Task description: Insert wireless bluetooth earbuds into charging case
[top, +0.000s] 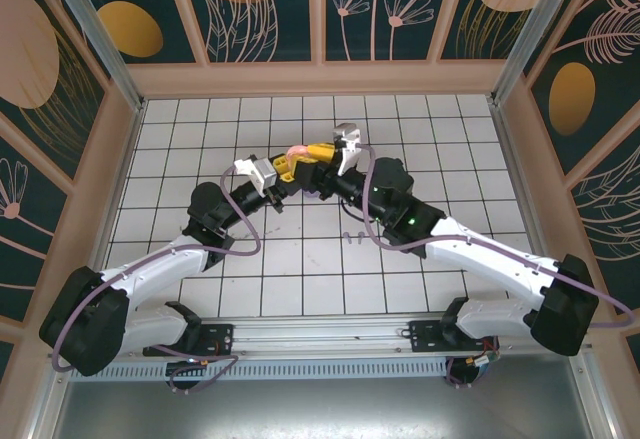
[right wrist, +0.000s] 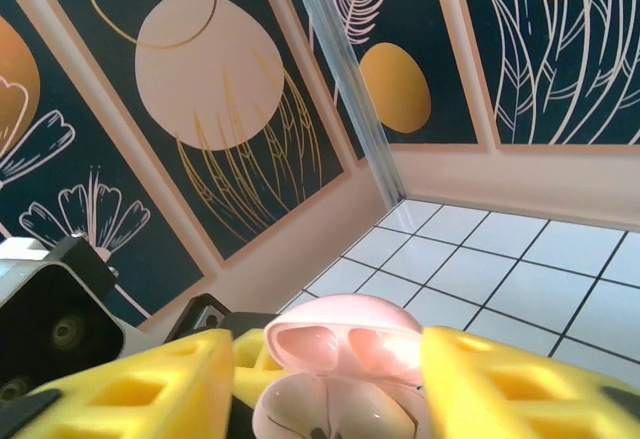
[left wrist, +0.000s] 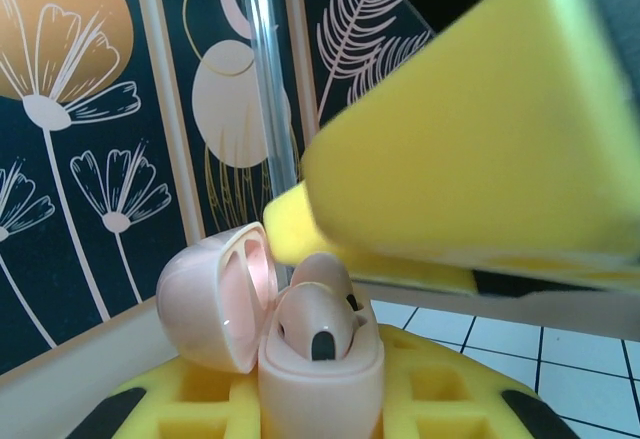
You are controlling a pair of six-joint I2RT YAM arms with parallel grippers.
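Your left gripper point(top: 283, 166) hugs the pink charging case point(left wrist: 320, 389) tight from both sides. The case lid is flipped open. A pale pink earbud point(left wrist: 318, 324) sits inside the case. Your right gripper point(right wrist: 325, 359) is just above the case; it is loose and opening

1 open pale pink charging case point(left wrist: 320, 391), 2 pale pink earbuds point(left wrist: 312, 321) inside, 2 robot arms point(top: 170, 261)
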